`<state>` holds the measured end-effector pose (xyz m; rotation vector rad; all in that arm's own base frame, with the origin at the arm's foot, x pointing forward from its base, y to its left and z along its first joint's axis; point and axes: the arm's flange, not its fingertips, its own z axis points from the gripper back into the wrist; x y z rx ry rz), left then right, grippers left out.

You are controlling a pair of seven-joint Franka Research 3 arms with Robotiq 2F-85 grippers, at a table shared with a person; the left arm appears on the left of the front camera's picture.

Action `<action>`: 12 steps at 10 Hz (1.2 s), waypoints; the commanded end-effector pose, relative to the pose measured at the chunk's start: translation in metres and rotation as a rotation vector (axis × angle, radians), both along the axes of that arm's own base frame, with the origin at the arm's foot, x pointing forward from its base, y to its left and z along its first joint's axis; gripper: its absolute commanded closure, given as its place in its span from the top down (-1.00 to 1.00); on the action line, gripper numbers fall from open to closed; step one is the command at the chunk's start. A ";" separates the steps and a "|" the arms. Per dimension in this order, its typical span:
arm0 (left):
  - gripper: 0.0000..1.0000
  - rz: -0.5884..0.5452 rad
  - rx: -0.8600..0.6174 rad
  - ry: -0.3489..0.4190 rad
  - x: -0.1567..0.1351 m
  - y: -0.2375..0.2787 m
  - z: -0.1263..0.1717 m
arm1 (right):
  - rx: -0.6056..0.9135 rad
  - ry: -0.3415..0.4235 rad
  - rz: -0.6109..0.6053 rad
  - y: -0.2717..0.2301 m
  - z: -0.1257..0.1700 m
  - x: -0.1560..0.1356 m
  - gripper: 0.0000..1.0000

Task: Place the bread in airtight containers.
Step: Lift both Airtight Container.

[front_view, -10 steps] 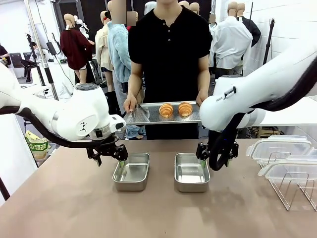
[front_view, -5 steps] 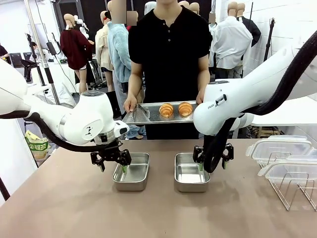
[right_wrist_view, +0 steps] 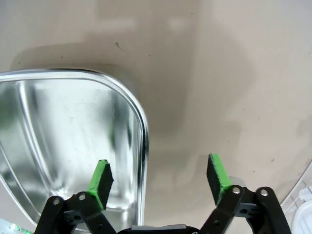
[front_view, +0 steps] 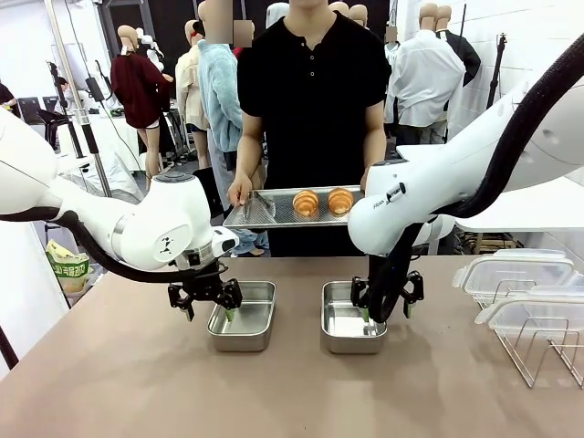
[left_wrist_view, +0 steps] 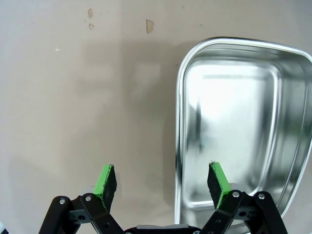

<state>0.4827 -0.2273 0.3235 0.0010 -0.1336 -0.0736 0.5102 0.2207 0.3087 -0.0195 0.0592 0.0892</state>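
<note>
Front view: ridged glossy bread [front_view: 307, 203], rounded steel tins [front_view: 248, 321] (left pincer [front_view: 208, 311], right pincer [front_view: 385, 312] agape)

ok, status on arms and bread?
Left gripper open, astride left tin rim. Right gripper open, astride right tin rim. Both rolls on person's tray. Tins empty, nothing blocking.

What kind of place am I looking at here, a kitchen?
Probably a robot test lab, not a kitchen: a white left arm and right arm reach over a plain table, and a person holds a tray of bread rolls.
</note>
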 end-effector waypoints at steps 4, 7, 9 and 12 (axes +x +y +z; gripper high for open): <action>-0.41 0.027 0.031 0.003 0.005 -0.008 0.000 | -0.051 0.004 -0.024 0.002 0.005 0.006 -0.69; -1.00 0.028 0.041 0.000 0.005 -0.009 -0.001 | -0.054 0.010 -0.022 0.001 0.004 0.007 -1.00; -1.00 0.014 0.041 0.005 0.004 -0.010 -0.001 | -0.059 0.011 -0.024 0.002 0.004 0.007 -1.00; -1.00 0.019 0.047 0.012 0.003 -0.008 0.001 | -0.056 0.006 -0.023 0.003 0.004 0.007 -1.00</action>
